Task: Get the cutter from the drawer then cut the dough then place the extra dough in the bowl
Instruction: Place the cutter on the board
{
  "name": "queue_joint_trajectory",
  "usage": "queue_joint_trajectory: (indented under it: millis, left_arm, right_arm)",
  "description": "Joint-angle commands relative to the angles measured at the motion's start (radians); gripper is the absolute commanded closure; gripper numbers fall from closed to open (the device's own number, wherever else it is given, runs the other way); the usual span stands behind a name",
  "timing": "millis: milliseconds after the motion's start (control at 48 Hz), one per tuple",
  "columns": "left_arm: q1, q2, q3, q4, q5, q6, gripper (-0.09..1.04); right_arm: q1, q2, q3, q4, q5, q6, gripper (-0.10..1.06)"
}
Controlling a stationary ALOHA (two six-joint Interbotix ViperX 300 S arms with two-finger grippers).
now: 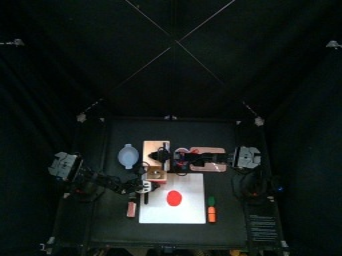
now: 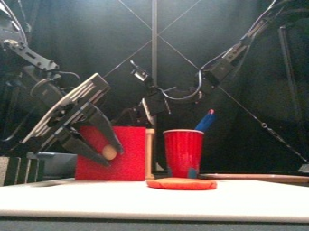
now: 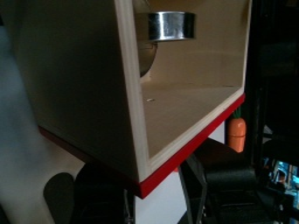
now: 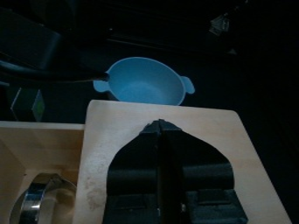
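The pale wooden box (image 1: 163, 150) stands at the back of the white board (image 1: 195, 186). Its drawer (image 3: 176, 96) is pulled out, red front (image 2: 115, 158) toward me. The round metal cutter (image 3: 173, 24) lies inside the drawer at its back, also seen as the cutter (image 4: 35, 199). My left gripper (image 3: 158, 179) is at the drawer front, jaws apart on either side of its round wooden knob. My right gripper (image 4: 160, 131) is shut and rests on the box's top. A flat red dough disc (image 1: 174, 198) lies on the board's middle. The blue-grey bowl (image 1: 127, 154) sits left of the box.
A red cup (image 2: 183, 152) with a blue toy knife (image 2: 205, 120) stands right of the box. An orange toy carrot (image 1: 210, 212) lies at the board's front right corner. Another small reddish toy (image 1: 132, 208) lies off the board's front left.
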Motion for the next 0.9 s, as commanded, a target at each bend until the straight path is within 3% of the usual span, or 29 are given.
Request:
queue_joint_trajectory:
  millis: [21, 208, 500, 708, 896]
  left_arm:
    - [-0.023, -0.003, -0.026, 0.011, 0.006, 0.009, 0.36]
    - [-0.021, -0.003, -0.006, 0.011, 0.006, 0.012, 0.33]
    - [-0.026, -0.009, -0.008, 0.043, 0.008, 0.011, 0.16]
    - [-0.058, -0.052, -0.005, 0.066, 0.029, 0.012, 0.15]
    - [-0.063, -0.241, 0.055, 0.279, 0.064, 0.026, 0.17]
  right_arm:
    - [-0.003, -0.009, -0.002, -0.002, 0.012, -0.003, 0.98]
    - [-0.002, -0.009, -0.002, -0.002, 0.014, -0.003, 0.98]
    - [-0.002, -0.009, -0.005, -0.002, 0.015, -0.002, 0.98]
    - [0.0, -0.017, -0.005, 0.0, 0.035, 0.005, 0.98]
    - [0.012, -0.04, -0.005, 0.0, 0.034, 0.011, 0.98]
